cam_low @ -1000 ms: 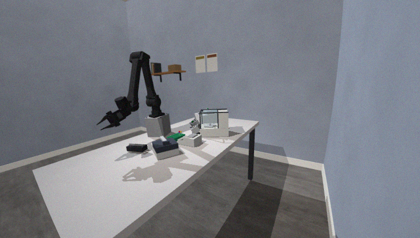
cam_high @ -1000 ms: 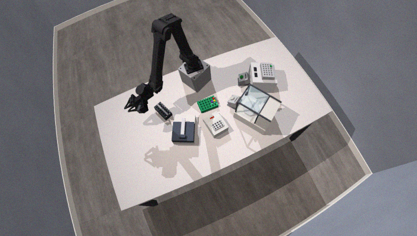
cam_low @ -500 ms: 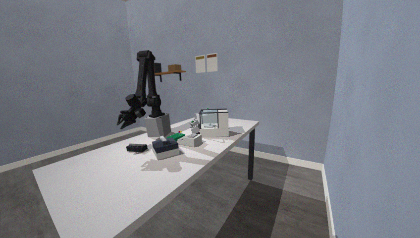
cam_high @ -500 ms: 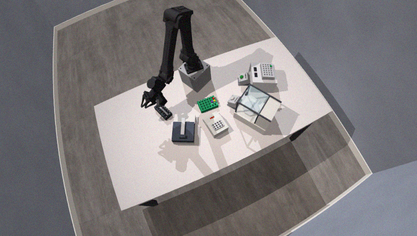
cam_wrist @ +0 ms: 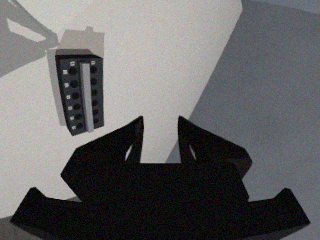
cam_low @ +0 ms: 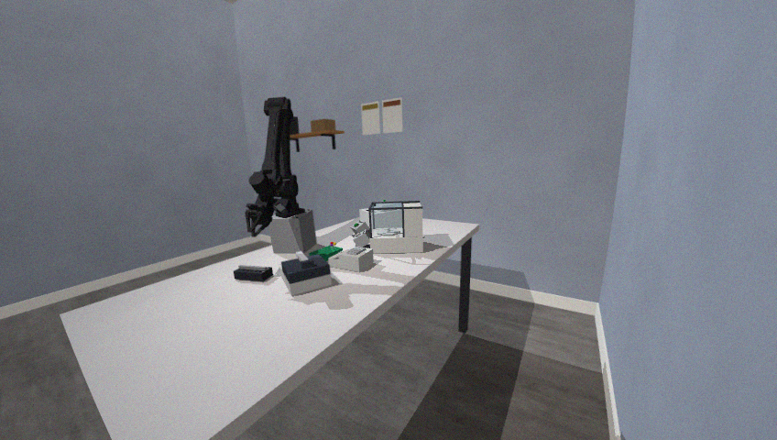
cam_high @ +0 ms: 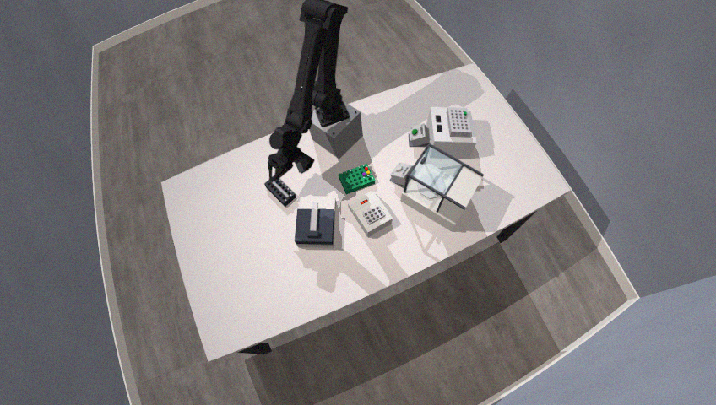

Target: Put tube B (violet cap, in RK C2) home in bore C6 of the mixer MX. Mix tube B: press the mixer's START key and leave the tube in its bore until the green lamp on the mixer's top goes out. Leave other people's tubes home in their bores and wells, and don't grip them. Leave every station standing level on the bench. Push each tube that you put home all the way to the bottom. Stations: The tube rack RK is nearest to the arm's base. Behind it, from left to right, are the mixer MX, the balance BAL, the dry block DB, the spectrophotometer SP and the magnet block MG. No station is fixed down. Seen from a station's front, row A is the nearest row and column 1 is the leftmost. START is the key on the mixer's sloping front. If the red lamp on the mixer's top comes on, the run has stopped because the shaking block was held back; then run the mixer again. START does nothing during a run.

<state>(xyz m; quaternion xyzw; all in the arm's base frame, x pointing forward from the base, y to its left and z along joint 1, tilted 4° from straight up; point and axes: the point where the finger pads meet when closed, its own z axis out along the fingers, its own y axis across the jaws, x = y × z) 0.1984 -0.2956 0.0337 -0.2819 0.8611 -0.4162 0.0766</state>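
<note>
The green tube rack RK stands in front of the arm's base and holds a few capped tubes. Tube B with the violet cap stands in the rack. The white mixer MX stands far to the right with a grid of bores and a small green spot at its top corner. My gripper hangs on the opposite side, just above the black magnet block, pointing down. In the wrist view the fingers stand a little apart with nothing between them, and the magnet block lies to the upper left.
The glass-walled balance, the dry block and the dark spectrophotometer stand between the magnet block and the mixer. A small grey box with a green button sits beside the mixer. The table edge lies close by the gripper.
</note>
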